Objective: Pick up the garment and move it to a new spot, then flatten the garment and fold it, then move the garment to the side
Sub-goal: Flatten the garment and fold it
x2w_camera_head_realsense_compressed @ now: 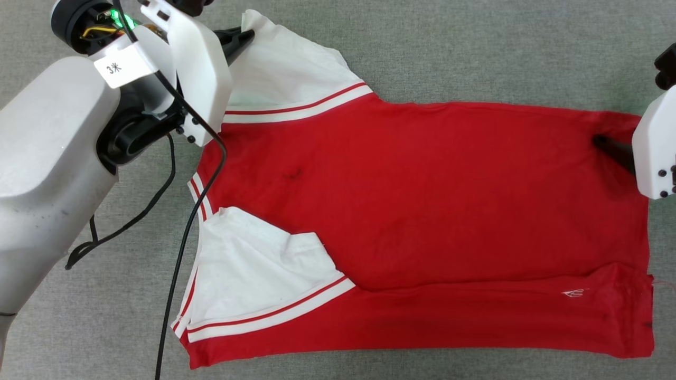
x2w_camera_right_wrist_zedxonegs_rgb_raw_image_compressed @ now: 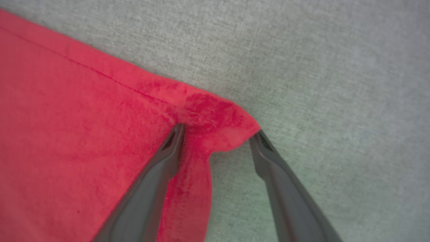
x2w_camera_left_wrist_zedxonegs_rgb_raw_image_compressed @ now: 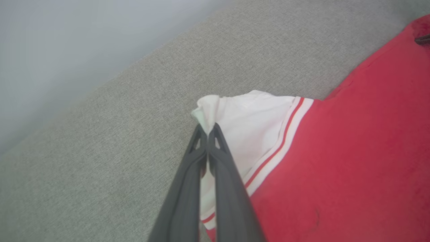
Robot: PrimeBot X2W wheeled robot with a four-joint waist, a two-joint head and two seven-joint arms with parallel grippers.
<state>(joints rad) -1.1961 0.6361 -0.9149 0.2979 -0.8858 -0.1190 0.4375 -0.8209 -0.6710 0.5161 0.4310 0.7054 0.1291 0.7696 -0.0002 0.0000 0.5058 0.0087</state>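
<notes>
Cloth [x2w_camera_head_realsense_compressed: 475,53], grey and woven, covers the whole work surface, and the garment [x2w_camera_head_realsense_compressed: 422,200] lies spread on it with its plain red face up, white sleeves toward the robot's left, hem toward its right, and the near sleeve folded in over the body. The left wrist view adds a pale, blurred band [x2w_camera_left_wrist_zedxonegs_rgb_raw_image_compressed: 67,40] beyond the surface's edge and shows the left gripper [x2w_camera_left_wrist_zedxonegs_rgb_raw_image_compressed: 208,129] pinched tight on the far sleeve's bunched tip. The right wrist view shows the right gripper [x2w_camera_right_wrist_zedxonegs_rgb_raw_image_compressed: 220,129] spread wide astride the far hem corner, one finger on red cloth, the other at the corner's tip.
</notes>
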